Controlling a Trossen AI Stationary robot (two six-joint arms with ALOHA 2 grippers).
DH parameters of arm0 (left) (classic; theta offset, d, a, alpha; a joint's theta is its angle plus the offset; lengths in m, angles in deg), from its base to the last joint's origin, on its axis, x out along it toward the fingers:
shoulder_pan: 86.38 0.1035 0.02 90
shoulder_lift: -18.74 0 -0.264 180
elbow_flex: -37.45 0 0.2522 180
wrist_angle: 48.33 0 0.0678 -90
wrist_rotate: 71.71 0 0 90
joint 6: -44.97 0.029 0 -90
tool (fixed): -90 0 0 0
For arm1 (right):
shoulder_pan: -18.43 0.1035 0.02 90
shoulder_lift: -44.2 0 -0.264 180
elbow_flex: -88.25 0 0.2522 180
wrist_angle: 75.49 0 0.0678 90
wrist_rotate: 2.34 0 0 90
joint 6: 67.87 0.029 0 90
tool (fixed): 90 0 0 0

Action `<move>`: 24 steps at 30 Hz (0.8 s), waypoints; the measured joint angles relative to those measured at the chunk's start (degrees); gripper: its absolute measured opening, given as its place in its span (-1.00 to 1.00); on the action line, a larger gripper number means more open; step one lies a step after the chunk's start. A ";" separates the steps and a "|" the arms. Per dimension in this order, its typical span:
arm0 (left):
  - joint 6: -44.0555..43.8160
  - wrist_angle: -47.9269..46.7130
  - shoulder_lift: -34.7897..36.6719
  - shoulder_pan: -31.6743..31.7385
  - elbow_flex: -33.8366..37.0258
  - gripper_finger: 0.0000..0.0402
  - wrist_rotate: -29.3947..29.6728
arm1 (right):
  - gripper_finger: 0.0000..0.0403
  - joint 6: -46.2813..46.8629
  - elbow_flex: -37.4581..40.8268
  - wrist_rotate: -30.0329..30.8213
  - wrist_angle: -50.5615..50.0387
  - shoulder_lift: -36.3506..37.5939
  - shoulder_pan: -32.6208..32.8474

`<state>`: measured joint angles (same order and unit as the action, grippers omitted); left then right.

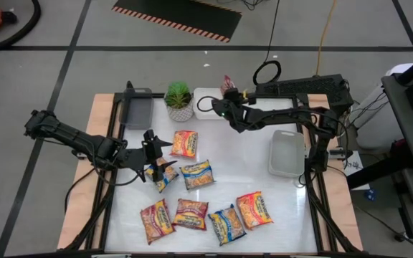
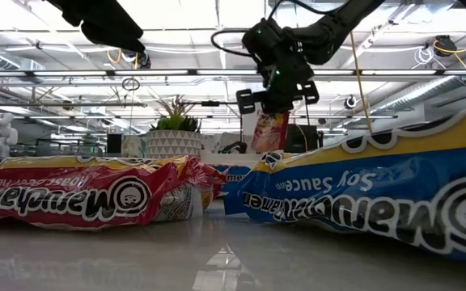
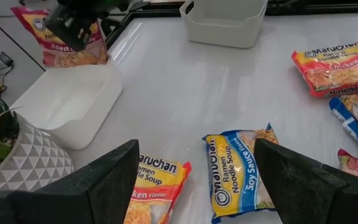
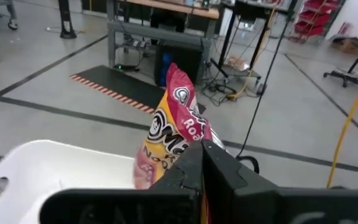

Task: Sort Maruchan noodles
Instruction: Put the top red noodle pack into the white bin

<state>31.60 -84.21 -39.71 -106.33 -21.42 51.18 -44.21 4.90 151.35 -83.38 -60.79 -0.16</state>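
Observation:
My right gripper is shut on a red-trimmed Maruchan packet, which it holds up over the far white tray. The low view shows this packet hanging in the air under the gripper. My left gripper is open above the table's left middle. In the left wrist view its fingers stand apart over an orange-trimmed packet and a blue-trimmed packet, touching neither. Several more packets lie flat on the table, among them an orange one and a blue one. My right gripper pinches the red-trimmed packet between its two fingers at the packet's end. The fingers come from the side, nearly level. The packet is lifted clear and hangs below the fingers over the white tray.
A grey tray stands at the far left and a potted green plant sits between it and the far white tray. Another white tray is at the right side. Packets crowd the near edge; bare table lies right of the middle.

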 joint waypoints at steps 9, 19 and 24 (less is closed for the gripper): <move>0.81 0.17 0.00 -0.01 0.00 0.60 0.00 | -1.00 1.09 4.06 -2.52 5.00 0.00 -0.41; 1.23 1.19 0.00 0.00 0.00 0.60 -0.02 | -1.00 -0.35 5.39 -5.43 9.64 0.00 -1.10; 1.33 1.06 -0.01 -0.01 0.00 0.60 -0.02 | -0.92 0.53 5.39 -5.45 9.66 0.00 -1.11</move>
<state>32.92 -83.16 -39.72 -106.34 -21.42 51.16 -43.69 10.29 145.89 -73.72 -60.79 -1.27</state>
